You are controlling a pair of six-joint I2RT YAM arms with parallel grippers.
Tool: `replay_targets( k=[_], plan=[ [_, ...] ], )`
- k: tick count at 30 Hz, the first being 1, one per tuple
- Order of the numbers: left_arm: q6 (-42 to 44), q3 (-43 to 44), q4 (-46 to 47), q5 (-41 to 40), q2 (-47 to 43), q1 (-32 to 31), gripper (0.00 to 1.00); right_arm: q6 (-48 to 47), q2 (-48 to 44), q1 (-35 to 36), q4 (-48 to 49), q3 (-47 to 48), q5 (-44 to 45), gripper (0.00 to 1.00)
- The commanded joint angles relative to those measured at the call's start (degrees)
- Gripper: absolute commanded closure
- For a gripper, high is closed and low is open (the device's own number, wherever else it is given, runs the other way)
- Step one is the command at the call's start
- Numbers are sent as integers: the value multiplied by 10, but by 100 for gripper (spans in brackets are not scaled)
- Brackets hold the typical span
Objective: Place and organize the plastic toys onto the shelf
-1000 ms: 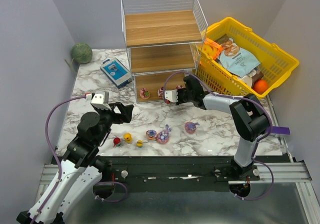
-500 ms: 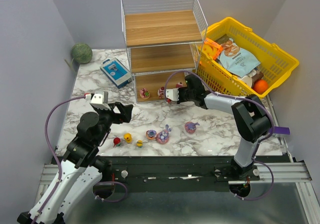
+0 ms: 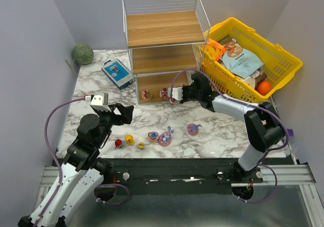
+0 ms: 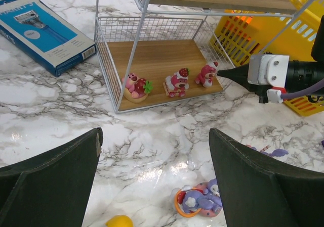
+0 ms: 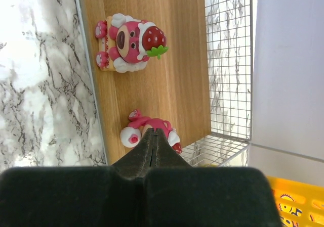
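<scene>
Shelf (image 3: pixel 162 27) sits top centre of the overhead frame with its open front facing the arms. Top and middle boards are bare, only the bottom tier is in use. Yellow basket (image 3: pixel 217 70) to its right holds snack stuff, not our job. Marble table (image 3: pixel 223 136) carries the rest.

Right gripper (image 4: pixel 223 74) comes in from the right of the frame to the bottom tier's front right corner, fingers pressed together, nothing between them. The tip is at the rightmost toy (image 4: pixel 206 74). The wrist view puts it over the toy, but I can't tell if it's touching or just short. My read: the closed fingers work as a poker to nudge it into line.

Left gripper (image 3: pixel 125 115), lower left, has its fingers wide apart and empty, hovering by the loose row. Likely staged for the next pick.

Blue-white box (image 3: pixel 117 73) left of the shelf, ignore.

Three pink-red toys line the bottom board's front edge, including the left one (image 4: pixel 135 84) and middle one (image 4: pixel 175 82). Six loose toys (image 3: pixel 153 135) sit low centre, well apart from the shelf. Roughly a third done.
</scene>
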Motion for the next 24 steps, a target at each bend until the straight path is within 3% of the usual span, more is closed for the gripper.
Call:
replay_targets(
  k=[1, 15, 24],
  plan=[
    [-2, -6, 3, 8, -5, 5, 6, 11, -16, 17, 6, -18, -22, 99],
    [-1, -6, 1, 8, 2, 11, 6, 7, 45, 76, 4, -1, -10, 99],
    [-1, -6, 0, 9, 2, 14, 6, 2, 91, 79, -2, 28, -3, 99]
  ],
)
